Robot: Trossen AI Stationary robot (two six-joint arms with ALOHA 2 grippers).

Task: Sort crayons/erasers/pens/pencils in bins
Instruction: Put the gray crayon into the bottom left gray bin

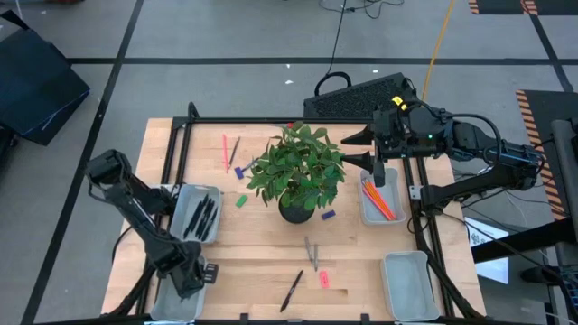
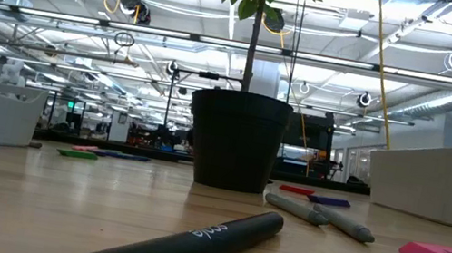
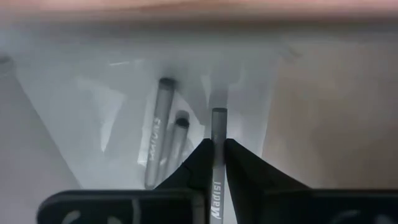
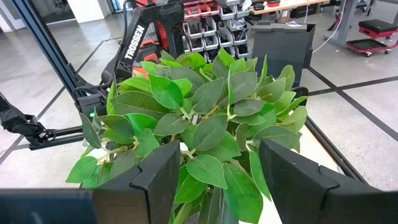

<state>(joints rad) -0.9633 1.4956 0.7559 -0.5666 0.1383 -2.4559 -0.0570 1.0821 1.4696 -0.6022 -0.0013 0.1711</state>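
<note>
My left gripper [image 1: 194, 275] hangs over the near-left bin [image 1: 170, 307], shut on a grey stick [image 3: 217, 134]. Two more grey sticks [image 3: 163, 134] lie on that bin's floor [image 3: 93, 106]. My right gripper [image 4: 214, 186] stands open, high over the right side of the potted plant [image 1: 298, 171], with only leaves beyond its fingers. The far-left bin [image 1: 185, 217] holds black pens [image 1: 204, 217]. The far-right bin [image 1: 368, 209] holds orange pencils [image 1: 377, 199]. Still on the table are a black pen [image 1: 292, 291], two grey sticks [image 1: 312, 253], a pink eraser [image 1: 323, 280] and purple erasers [image 1: 328, 215]. My left gripper pinches the grey stick between its two fingertips [image 3: 239, 165], at a spot partway along it [image 3: 216, 152]. The fingers point down into the bin from above, and the stick runs along them, not across. Its free end [image 3: 219, 113] reaches past the tips toward the bin floor; whether it touches, I cannot tell.
A pink pencil [image 1: 225, 152], a dark stick [image 1: 234, 150], a purple eraser [image 1: 239, 171] and a green eraser [image 1: 241, 201] lie left of the plant. The near-right bin [image 1: 406, 282] stands at the front right. A black frame rail [image 1: 271, 120] borders the table.
</note>
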